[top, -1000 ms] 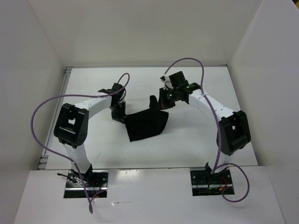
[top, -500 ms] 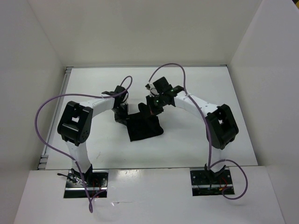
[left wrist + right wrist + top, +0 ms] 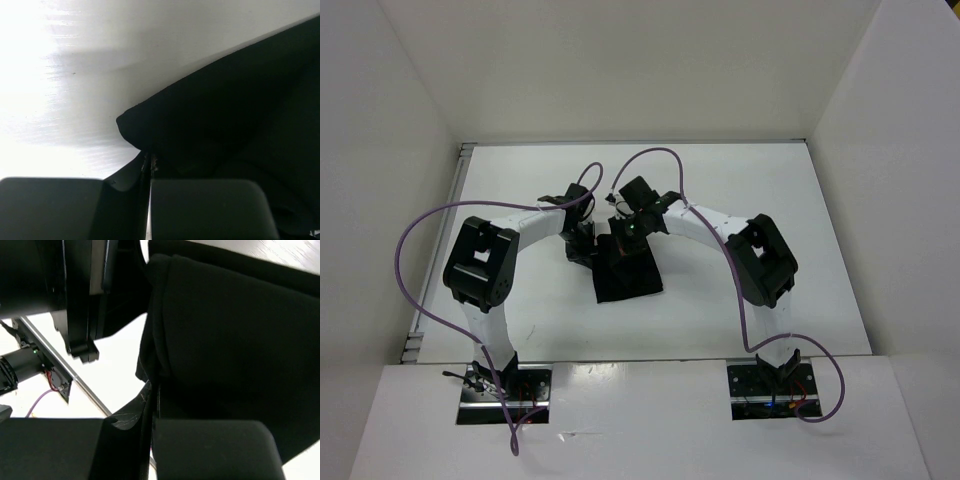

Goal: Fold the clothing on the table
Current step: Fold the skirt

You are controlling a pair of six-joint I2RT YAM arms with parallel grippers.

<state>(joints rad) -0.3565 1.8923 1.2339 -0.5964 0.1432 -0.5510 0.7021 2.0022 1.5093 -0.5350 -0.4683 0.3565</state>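
A: How are the jaws standing?

B: The left gripper (image 3: 150,161) is pinched tight on a folded corner of the clothing (image 3: 225,130). The fabric runs right into the seam between its fingers. The right gripper (image 3: 152,390) is clamped the same way on another edge, where a doubled ridge of cloth goes down between its jaws.

A: And from overhead?

B: The two sit close together over the far edge of the clothing (image 3: 628,275), the left gripper (image 3: 582,245) at the far left corner and the right gripper (image 3: 625,235) just beside it.

A: Which way does the piece lie?

B: It spreads from the grippers toward the bases, in the middle of the table (image 3: 780,200). Its near edge runs left to right, with the right end a little farther from the bases. It looks almost square, so I cannot tell a long axis.

A: What has changed over the last second?

B: The right gripper has swung leftward across the cloth, carrying its corner along, and the right arm (image 3: 760,260) has folded inward. The clothing stretched wider to the right then and is narrower now. The left gripper has barely shifted.
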